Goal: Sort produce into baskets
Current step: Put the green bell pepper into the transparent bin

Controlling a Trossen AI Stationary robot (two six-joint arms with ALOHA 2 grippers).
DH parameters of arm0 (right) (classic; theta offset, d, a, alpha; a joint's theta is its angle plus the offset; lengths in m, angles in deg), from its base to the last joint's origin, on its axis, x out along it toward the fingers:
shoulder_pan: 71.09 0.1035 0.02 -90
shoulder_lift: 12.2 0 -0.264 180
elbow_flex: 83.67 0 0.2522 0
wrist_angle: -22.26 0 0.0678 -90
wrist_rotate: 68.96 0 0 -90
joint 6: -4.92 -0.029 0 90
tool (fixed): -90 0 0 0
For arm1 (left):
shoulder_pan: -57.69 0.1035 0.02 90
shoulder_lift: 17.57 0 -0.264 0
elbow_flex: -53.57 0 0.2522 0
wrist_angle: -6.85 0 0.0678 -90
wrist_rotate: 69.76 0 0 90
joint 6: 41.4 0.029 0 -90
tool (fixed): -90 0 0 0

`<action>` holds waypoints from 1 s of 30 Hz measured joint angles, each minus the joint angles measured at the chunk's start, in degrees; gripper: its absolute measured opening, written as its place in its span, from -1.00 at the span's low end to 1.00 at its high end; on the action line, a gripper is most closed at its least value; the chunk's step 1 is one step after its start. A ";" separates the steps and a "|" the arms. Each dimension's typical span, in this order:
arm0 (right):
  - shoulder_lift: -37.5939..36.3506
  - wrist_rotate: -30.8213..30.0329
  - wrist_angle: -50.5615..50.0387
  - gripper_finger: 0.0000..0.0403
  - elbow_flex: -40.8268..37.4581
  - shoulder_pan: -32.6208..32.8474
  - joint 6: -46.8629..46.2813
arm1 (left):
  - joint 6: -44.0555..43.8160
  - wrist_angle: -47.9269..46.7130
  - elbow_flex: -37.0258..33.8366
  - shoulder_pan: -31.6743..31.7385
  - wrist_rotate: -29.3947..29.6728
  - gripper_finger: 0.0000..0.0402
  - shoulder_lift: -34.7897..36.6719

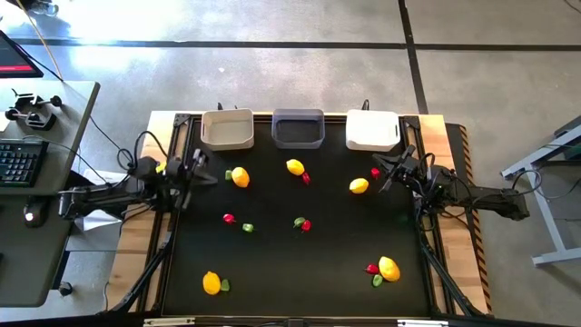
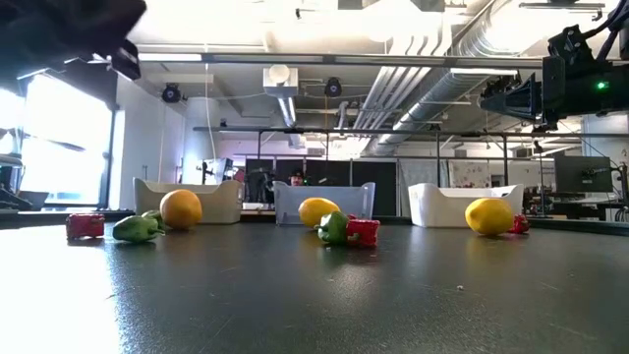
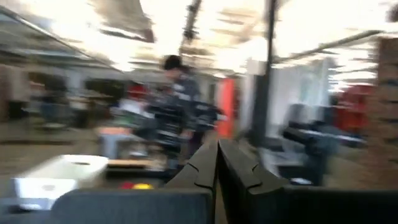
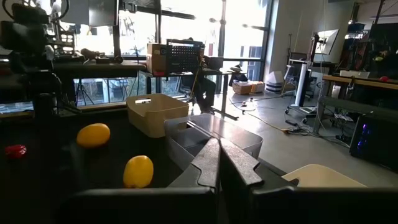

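Note:
The produce lies scattered on the black mat: yellow-orange pieces (image 1: 240, 177) (image 1: 295, 167) (image 1: 359, 186) (image 1: 388, 269) (image 1: 211, 283), small red ones (image 1: 229, 218) (image 1: 375, 173) and small green ones (image 1: 247, 227) (image 1: 377, 281). Three baskets stand along the far edge: cream (image 1: 227, 129), dark grey (image 1: 298, 128), white (image 1: 372, 131). My left gripper (image 1: 198, 169) hovers shut at the mat's left edge, above the table. My right gripper (image 1: 392, 173) hovers shut at the right edge, near a red piece. Neither holds anything.
A wooden frame (image 1: 454, 145) borders the mat. A desk with a keyboard (image 1: 20, 162) stands left of the table. In the left wrist view a person (image 3: 180, 93) shows in the room beyond. Open mat lies between the scattered pieces.

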 joint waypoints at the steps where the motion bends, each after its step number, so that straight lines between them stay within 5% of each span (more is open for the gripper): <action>1: 0.00 0.01 0.00 -1.00 0.00 0.02 -0.02 | -2.13 0.06 0.00 -0.28 -0.07 -1.00 -0.43; 18: 0.00 0.02 0.02 -1.00 0.00 0.00 -0.02 | -0.12 -10.53 0.69 -4.93 2.81 -1.00 -19.09; 25: 0.00 0.00 0.00 -1.00 0.02 0.00 -0.02 | 8.43 -16.38 8.57 -9.56 13.41 -1.00 -26.87; 30: 0.00 0.00 0.00 -1.00 0.00 0.01 0.00 | 10.10 -24.07 16.89 -12.76 14.76 -1.00 -33.88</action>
